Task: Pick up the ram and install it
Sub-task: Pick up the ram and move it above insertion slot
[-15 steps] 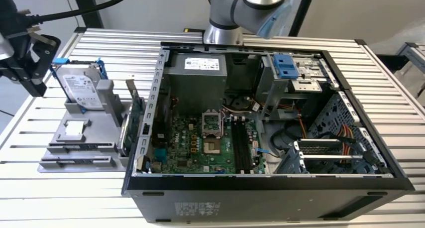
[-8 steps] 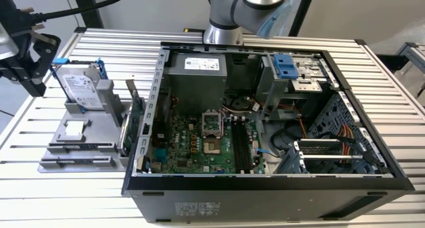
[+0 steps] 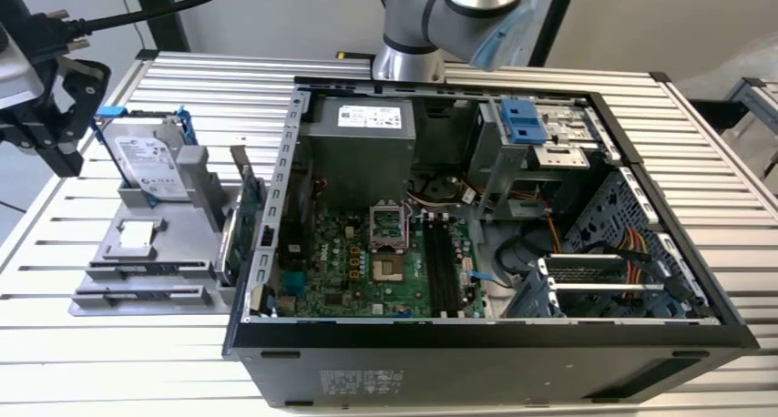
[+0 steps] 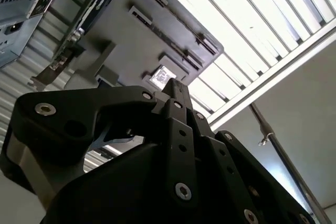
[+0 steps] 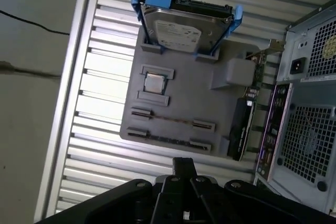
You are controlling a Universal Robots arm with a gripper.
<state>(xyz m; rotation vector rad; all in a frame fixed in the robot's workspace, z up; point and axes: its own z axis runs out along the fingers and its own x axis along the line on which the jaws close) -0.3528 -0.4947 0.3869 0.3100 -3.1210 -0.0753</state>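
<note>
Gripper (image 5: 184, 164) closed, empty, above holder (image 5: 184, 98); ram (image 5: 172, 120) judged light, stiff, fragile; pinch its upper edge mid-length.

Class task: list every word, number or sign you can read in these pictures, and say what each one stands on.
No text can be read.
Hard drive label: print too small to read.
Power supply sticker: blurred.
Case outer wall sticker: blurred.
</note>
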